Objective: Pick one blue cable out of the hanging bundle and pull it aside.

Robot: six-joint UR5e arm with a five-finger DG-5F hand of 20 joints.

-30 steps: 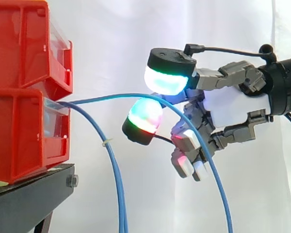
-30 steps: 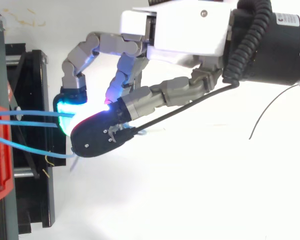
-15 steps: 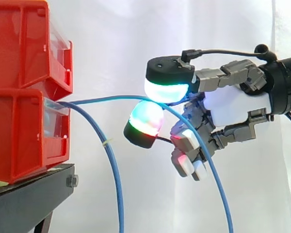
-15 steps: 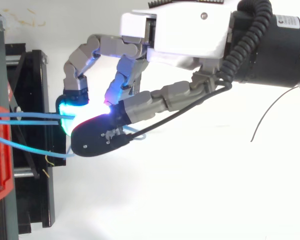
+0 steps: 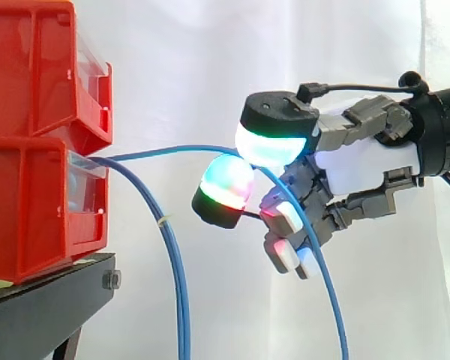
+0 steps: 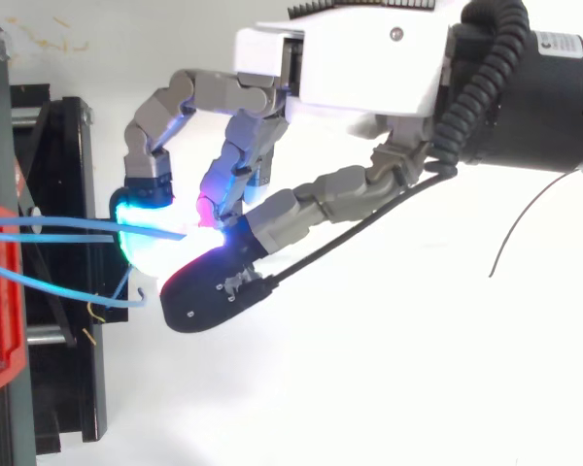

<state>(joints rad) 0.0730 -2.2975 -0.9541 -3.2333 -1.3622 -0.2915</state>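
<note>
Side view. The robot's grey-and-white hand (image 5: pixel 367 161) reaches in from the right, fingers curled. A thin blue cable (image 5: pixel 172 149) leaves the stacked red plastic bins (image 5: pixel 30 150), arches rightward, passes under the cyan-green pad (image 5: pixel 270 146) and just over the green-and-red pad (image 5: pixel 225 184), then drops across the lower curled fingers toward the bottom edge. The two pads meet at the cable, so it looks squeezed, not just hooked. A second blue cable (image 5: pixel 169 247) hangs free from the same bin, clear of the hand, beside the black metal stand (image 5: pixel 45 300).

Top view. Two blue lines run side by side from the bin edge into the cyan glow (image 6: pixel 141 228); which is the caught one, I cannot tell. A third blue strand (image 6: pixel 68 289) stops short, near the black-backed pad (image 6: pixel 209 291).

Judgement: selection is done and the step in hand is securing the cable. Next the pads should stay closed while drawing sideways, away from the bins, or the cable may slide out.
</note>
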